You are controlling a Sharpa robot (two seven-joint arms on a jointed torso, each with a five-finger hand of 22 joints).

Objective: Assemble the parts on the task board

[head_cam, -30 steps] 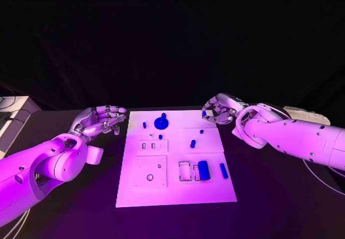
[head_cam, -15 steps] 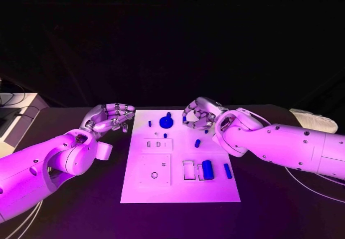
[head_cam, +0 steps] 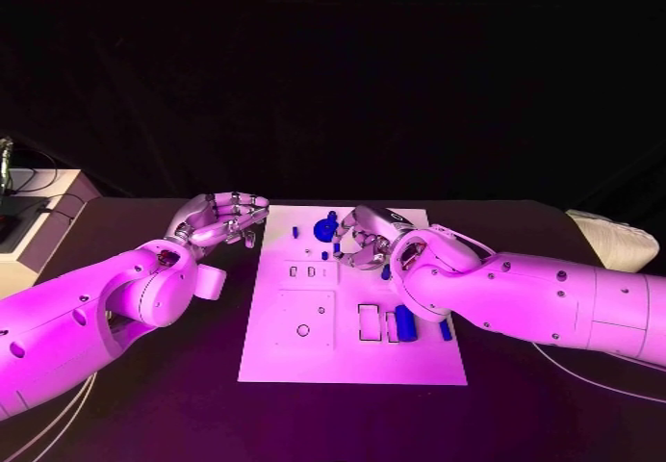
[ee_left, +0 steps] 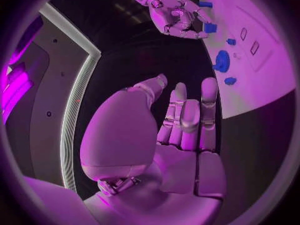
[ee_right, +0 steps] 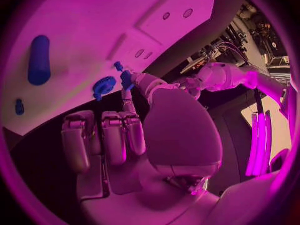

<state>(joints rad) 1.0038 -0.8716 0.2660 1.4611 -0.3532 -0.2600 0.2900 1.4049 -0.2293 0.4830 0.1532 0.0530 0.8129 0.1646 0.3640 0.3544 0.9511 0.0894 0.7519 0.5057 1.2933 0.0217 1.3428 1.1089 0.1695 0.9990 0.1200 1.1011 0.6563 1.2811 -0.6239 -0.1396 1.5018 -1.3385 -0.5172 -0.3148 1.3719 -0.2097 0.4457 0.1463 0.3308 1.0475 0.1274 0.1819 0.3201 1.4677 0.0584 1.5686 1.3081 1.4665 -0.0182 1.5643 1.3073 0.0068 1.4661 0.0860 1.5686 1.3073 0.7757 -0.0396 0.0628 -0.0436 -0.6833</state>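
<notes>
White board [head_cam: 347,356] lies in the middle of the black table [head_cam: 555,404], blue parts scattered on it; a round gear [head_cam: 326,229] sits near the far edge, a small peg [head_cam: 295,232] just left of it; a long cylinder [head_cam: 405,322] lies beside a slim bar [head_cam: 446,330] on the near right, next to rectangular slots [head_cam: 370,321]; the right hand [head_cam: 364,239] hovers over the far middle of the board, just right of the gear, fingers curled inward; the right wrist view shows its fingers [ee_right: 115,135] bent with nothing plainly between them, though I cannot tell whether the thumb touches a part; the left hand [head_cam: 219,219] hangs beside the board's far left corner, off the plate, fingers [ee_left: 181,115] partly bent and close together, holding nothing.
</notes>
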